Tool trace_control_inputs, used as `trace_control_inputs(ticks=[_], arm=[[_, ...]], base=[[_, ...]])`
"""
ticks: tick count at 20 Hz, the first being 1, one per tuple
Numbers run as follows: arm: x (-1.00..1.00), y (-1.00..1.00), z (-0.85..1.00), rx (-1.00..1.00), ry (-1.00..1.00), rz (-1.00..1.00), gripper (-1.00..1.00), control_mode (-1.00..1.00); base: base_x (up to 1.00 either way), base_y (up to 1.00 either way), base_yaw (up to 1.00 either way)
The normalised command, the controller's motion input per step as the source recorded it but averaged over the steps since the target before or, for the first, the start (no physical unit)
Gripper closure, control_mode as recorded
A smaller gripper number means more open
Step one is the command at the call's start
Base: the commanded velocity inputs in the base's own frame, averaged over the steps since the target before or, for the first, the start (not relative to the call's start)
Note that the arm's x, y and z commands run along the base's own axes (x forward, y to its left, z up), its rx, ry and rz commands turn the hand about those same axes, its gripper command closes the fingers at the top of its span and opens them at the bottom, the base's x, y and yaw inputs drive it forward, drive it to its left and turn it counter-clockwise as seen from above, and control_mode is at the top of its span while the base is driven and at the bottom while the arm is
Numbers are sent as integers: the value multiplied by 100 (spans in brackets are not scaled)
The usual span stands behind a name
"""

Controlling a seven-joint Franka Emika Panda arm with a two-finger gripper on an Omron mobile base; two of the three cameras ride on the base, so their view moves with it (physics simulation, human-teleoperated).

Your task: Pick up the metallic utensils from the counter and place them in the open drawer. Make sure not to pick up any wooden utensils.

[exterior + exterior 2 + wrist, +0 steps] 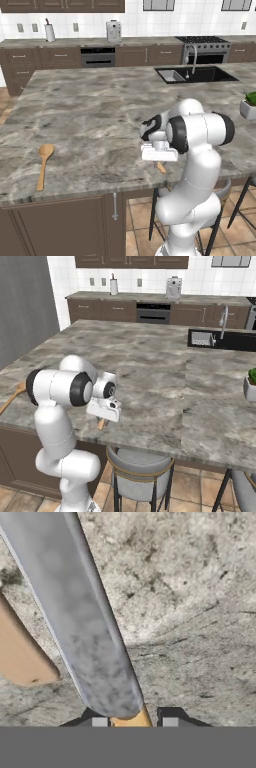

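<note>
On the left of the counter (90,115), the wooden spoon (43,164) lies flat near the front edge, well apart from the arm; leave it untouched. Further right, the gripper (159,159) is lowered to the counter near its front edge. The hand view shows a grey metallic utensil (80,617) lying on the stone, its rounded end over an orange handle stub (131,718) directly between the two fingertips (99,721). The fingertips stand on either side of that stub; whether they press on it cannot be told. For a sound grasp, confirm the piece is metallic, centre it between the tips, then lift straight up. The open drawer cannot be located from here.
</note>
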Motion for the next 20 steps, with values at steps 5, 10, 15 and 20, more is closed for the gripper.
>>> trace_control_inputs(ticks=[5,10,15,20], arm=[[-26,57,-43,0,0,0,100,-100],[0,13,-86,-1,8,1,100,-100],[4,0,-44,-4,1,2,100,-100],[-23,-8,22,0,-5,0,100,-100]], base=[[0,0,0],[0,0,0],[0,0,0],[0,0,0]])
